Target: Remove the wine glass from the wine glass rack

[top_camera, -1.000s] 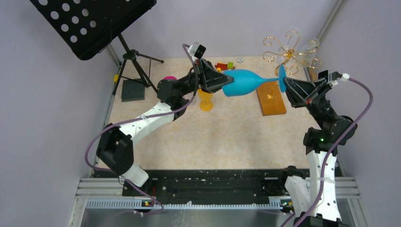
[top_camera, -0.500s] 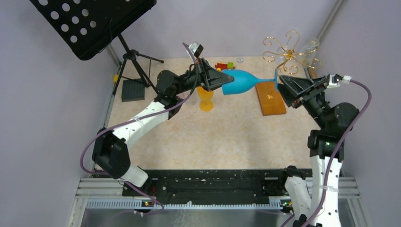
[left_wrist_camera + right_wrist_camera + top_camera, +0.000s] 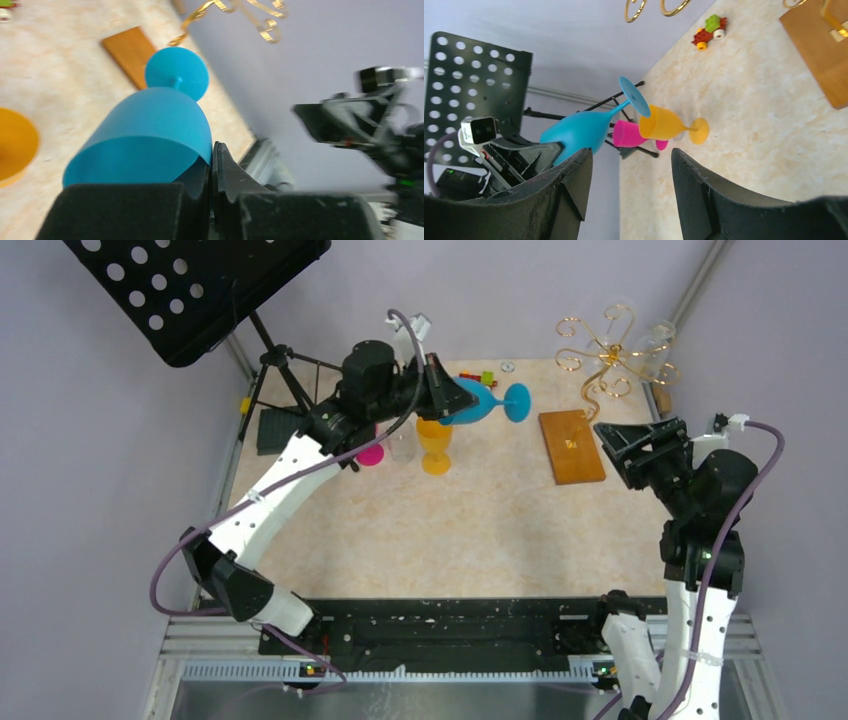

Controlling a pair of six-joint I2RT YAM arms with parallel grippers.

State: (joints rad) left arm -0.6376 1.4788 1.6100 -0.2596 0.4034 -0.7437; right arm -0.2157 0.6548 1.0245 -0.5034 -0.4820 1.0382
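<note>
Blue wine glass (image 3: 480, 405) is hovering sideways over the far middle of the table (image 3: 480, 525), left of the gold wire rack (image 3: 610, 355). The left gripper (image 3: 212, 162) is pinching its bowl rim between its fingers; the right gripper (image 3: 622, 440) is holding its fingers spread, empty. The glass is looking light, stiff and slick, so the stem is probably offering a surer hold.

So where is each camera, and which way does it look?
Top external: above and behind the arms, looking down at the table; both arms show.
Left wrist: on the left arm, looking along the held blue wine glass toward the right arm; own fingers show.
Right wrist: on the right arm, looking across at the left arm; own fingers show.
Shared: all three see the glass.
</note>
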